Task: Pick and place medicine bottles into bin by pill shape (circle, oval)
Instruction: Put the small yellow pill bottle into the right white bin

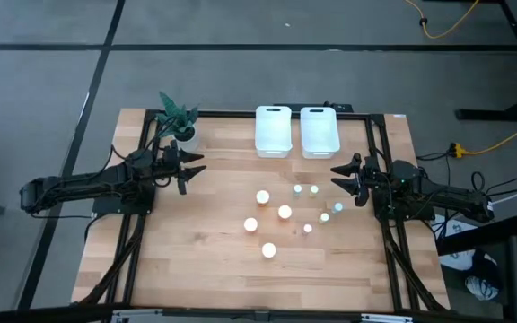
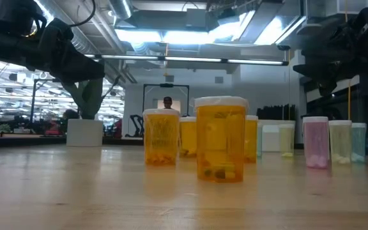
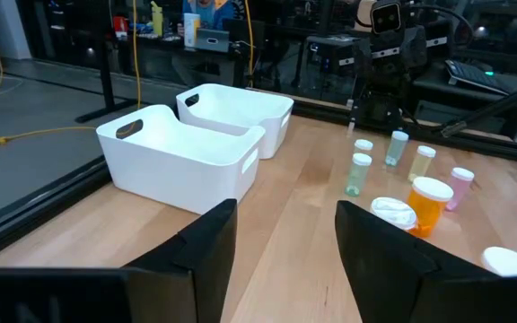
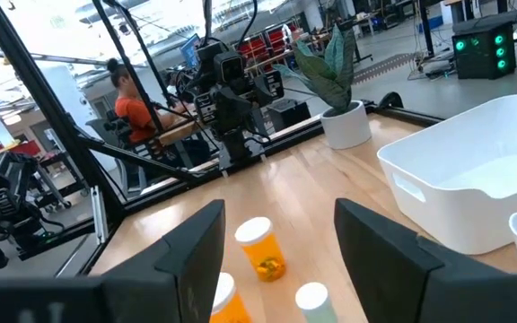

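Note:
Several medicine bottles with white caps stand upright on the wooden table. Larger orange ones stand mid-table, one nearest the front; smaller pastel ones stand to their right. In the low view an orange bottle stands nearest, a pink one to its right. My left gripper is open and empty above the table's left side, in front of the plant. My right gripper is open and empty at the right, next to the pastel bottles. Each wrist view shows open fingers.
Two white bins stand side by side at the far edge. A potted green plant stands at the far left corner. A person sits beyond the table in the right wrist view. Bare wood lies at the front.

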Robot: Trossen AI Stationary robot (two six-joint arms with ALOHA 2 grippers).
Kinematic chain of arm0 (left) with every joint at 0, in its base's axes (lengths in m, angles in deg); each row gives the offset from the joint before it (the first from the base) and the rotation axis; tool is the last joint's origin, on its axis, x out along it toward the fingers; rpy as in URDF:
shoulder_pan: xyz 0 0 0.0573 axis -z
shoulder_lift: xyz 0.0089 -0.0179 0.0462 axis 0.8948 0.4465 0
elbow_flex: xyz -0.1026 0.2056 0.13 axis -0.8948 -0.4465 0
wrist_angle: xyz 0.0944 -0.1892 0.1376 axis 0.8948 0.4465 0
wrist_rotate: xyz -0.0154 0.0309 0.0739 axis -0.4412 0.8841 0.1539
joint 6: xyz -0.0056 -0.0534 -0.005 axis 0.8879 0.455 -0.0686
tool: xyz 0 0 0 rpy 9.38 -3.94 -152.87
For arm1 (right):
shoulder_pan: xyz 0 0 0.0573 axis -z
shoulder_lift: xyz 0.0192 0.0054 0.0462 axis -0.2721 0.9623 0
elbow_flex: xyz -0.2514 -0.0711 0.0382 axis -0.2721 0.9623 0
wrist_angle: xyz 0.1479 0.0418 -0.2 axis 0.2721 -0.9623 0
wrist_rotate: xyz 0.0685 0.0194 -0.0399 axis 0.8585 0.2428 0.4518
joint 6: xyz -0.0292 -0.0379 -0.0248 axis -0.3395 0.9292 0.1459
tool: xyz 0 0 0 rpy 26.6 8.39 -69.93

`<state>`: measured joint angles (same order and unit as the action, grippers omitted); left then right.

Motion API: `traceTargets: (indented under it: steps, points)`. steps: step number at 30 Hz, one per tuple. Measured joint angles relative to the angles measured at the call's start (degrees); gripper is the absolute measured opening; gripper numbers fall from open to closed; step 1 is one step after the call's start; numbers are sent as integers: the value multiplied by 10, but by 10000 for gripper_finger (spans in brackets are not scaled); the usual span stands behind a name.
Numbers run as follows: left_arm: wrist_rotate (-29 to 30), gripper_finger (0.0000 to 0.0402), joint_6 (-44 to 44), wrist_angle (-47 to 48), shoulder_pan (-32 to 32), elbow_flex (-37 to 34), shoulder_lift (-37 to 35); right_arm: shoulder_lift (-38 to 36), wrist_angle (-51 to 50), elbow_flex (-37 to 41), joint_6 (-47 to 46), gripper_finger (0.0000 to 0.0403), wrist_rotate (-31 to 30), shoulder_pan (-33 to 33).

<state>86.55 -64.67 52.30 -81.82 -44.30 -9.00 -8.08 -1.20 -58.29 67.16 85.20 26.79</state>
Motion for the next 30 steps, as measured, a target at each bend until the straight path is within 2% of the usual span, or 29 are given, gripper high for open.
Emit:
traceTargets:
  steps: [9, 13, 17, 22, 30]
  points:
    - [3, 182, 0, -5, 0, 0, 0, 0, 0, 0, 42, 212, 0, 0]
    - [42, 182, -3, -6, 0, 0, 0, 0, 0, 0, 63, 212, 0, 0]
    - [92, 182, -59, -4, 0, 0, 0, 0, 0, 0, 61, 212, -1, 0]
    - [98, 182, -92, -4, 0, 0, 0, 0, 0, 0, 62, 212, 0, 0]
    - [92, 182, -32, -4, 0, 0, 0, 0, 0, 0, 60, 212, -1, 0]
